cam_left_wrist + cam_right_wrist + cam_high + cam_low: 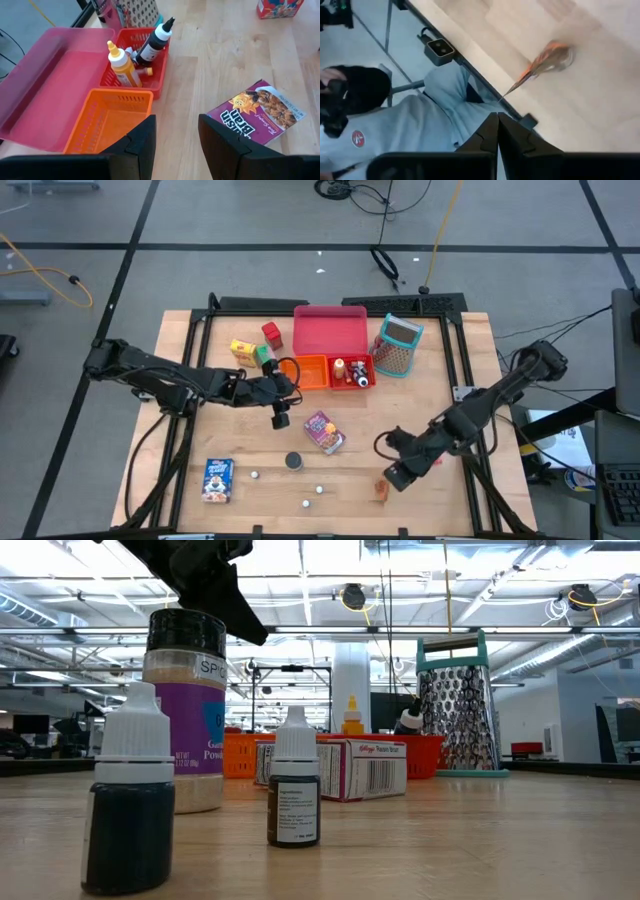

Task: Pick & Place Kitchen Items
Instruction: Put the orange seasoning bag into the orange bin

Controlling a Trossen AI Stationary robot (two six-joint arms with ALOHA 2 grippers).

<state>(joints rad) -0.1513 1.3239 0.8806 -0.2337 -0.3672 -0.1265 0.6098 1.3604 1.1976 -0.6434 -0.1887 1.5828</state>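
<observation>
A: The left tool (pixel 281 420) hangs over the middle of the bench (pixel 450 370), just in front of the orange bin (pixel 312 372), its fingers (pixel 142 142) part-open with nothing between them. The right tool (pixel 392 477) is raised near the front right edge, fingers pressed together on nothing.

B: So how far along would you say it is?

A: Early, I'd judge. Two little bottles, a yellow-capped one (pixel 121 64) and a dark one with a white top (pixel 152 45), stand in the red bin (pixel 352 372). The orange bin is empty, and so is the pink tray (pixel 328 332) behind it.

B: And what's left out?

A: Most of it. A purple cereal box (pixel 325 432) lies flat just right of the left tool, a blue box (pixel 218 479) sits at the front left, a black-lidded spice jar and small white-capped bottles (pixel 319 489) near the front. A yellow box (pixel 242 350) and a red box (pixel 271 333) wait left of the tray. A small orange packet (pixel 381 490) lies just beside the right tool.

B: Anything in the way?

A: A grater (pixel 398 345) stands right of the bins, clear of both arms. A seated person (pixel 395 125) is just off the bench edge.
</observation>
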